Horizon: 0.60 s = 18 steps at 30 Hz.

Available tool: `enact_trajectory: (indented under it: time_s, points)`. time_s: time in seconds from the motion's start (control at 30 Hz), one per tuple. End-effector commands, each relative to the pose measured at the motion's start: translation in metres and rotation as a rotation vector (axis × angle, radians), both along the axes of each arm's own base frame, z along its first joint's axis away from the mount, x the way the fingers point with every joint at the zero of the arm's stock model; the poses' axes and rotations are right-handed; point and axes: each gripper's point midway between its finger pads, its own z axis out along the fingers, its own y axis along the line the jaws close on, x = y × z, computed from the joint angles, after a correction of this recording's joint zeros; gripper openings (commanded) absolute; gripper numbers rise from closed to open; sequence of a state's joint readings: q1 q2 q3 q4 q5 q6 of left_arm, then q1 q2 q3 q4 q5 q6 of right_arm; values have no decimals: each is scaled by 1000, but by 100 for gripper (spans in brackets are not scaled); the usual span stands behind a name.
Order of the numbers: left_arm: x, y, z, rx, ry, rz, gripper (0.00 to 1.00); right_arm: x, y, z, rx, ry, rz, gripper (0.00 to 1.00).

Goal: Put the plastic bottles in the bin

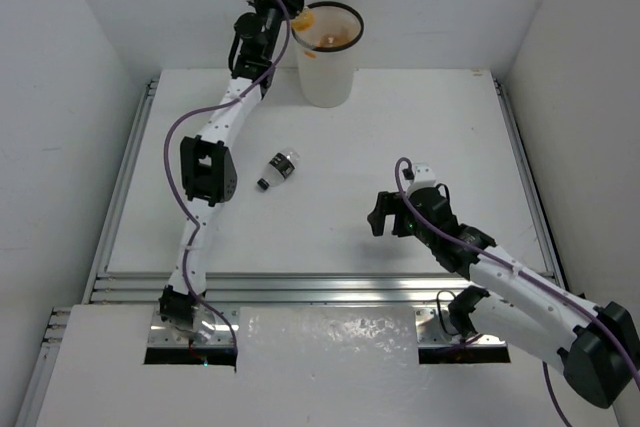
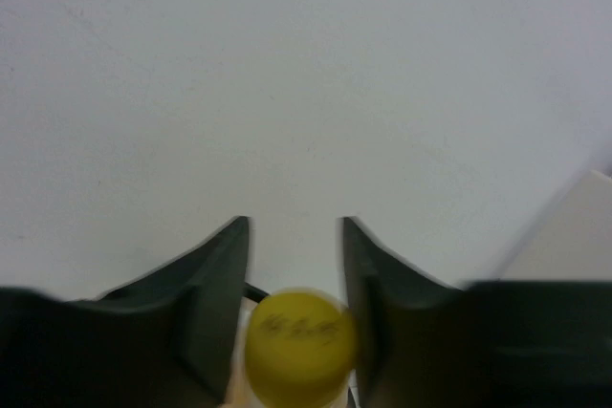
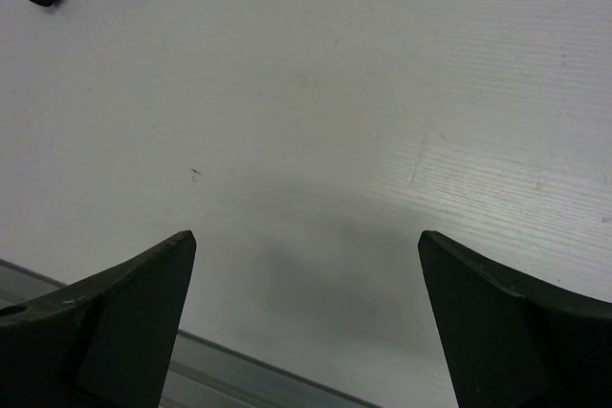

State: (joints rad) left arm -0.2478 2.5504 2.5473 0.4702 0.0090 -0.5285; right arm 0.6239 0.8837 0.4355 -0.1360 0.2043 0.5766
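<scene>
Now the left gripper (image 2: pixel 295 231) pinches a yellow-capped bottle (image 2: pixel 299 346), the bin (image 1: pixel 328 82) just below; next it should let go. The right gripper (image 3: pixel 306 246) gapes empty.

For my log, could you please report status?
Left fingers grip yellow-capped orange plastic bottle at rim of tall white bin. Right fingers open, empty. Clear black-capped bottle on table, unobstructed.

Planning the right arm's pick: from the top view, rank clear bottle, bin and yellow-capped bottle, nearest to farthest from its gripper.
From the right gripper:
1. Clear bottle, mid-table, to its left.
2. Bin, far edge.
3. Yellow-capped bottle, at bin's far-left rim.
</scene>
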Motion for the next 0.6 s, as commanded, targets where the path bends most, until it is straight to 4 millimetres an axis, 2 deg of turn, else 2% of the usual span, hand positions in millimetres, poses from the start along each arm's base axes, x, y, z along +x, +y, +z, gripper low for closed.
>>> enact_trajectory:
  time_s: [0.0,0.1,0.2,0.27,0.3,0.37,0.43,0.57]
  points:
    - [0,-8,-4,-42,-16,-37,31,9,4,15,40,-60,-10,99]
    - [-3,-7,6,-53,-45,-18,18,8,7,17,51,-59,2,99]
    - [-5,-1,15,-61,-77,19,23,7,12,17,67,-51,22,99]
    - [-3,0,12,-54,-79,34,30,6,13,16,66,-46,28,99]
    - [-2,-1,9,-42,-81,45,24,6,13,14,64,-43,31,99]
    - [5,2,-4,-39,-63,72,21,6,12,11,58,-41,34,99]
    - [8,7,-9,-60,-56,91,15,5,12,8,59,-36,33,99]
    - [6,16,-2,-134,-86,118,13,5,14,0,46,-11,41,99]
